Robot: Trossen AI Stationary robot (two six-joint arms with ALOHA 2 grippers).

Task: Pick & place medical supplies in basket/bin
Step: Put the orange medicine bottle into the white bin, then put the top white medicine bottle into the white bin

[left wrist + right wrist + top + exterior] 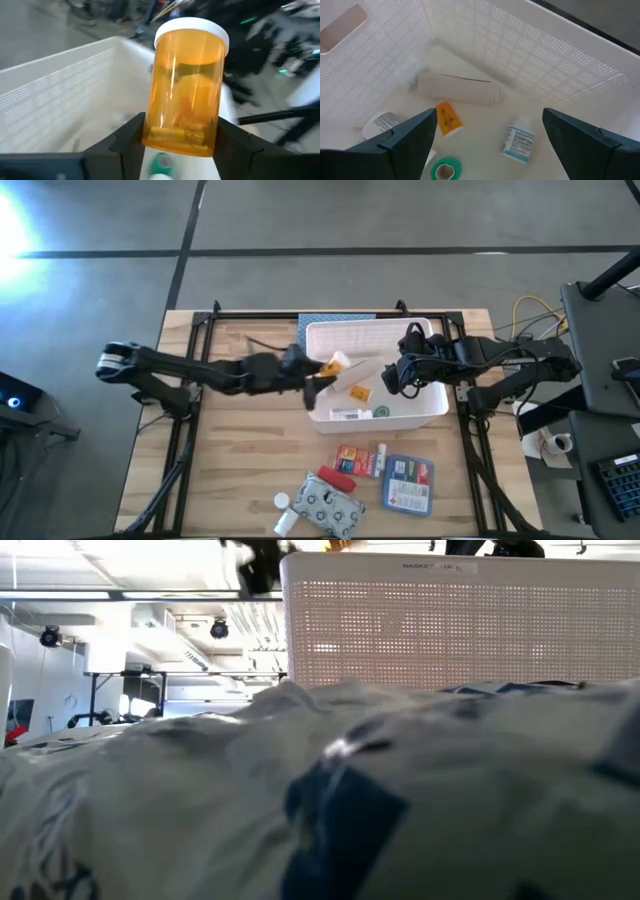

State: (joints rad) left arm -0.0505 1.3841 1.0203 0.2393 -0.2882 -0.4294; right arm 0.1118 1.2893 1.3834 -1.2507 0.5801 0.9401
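Note:
My left gripper (322, 372) reaches in from the table's left and is opening around an orange vial (185, 85) with a white cap, right at the left wall of the white basket (430, 405). My right gripper (487, 135) hangs open over the basket's inside, touching nothing. Inside the basket lie a white ribbed roll (461, 89), a small orange vial (446, 119), a white bottle (517, 142) and a green tape roll (445, 169). On the table in front lie a red-orange box (355, 457), a red tube (337, 478), a blue-white flat box (408, 483), a grey patterned pouch (327, 505) and two white pill bottles (284, 502). My left gripper has the orange vial's bottom end (177, 137) between its two fingers (125, 140), one on each side. The fingers come about level from the table's left. The vial sticks out beyond them with its white cap (192, 30) farthest away, lifted clear above the basket's left wall.
A blue-grey mat (335, 320) lies behind the basket at the table's far edge. In the low view a white and blue package (330, 800) right before the camera hides most of the table; the basket's slotted wall (450, 625) rises behind it.

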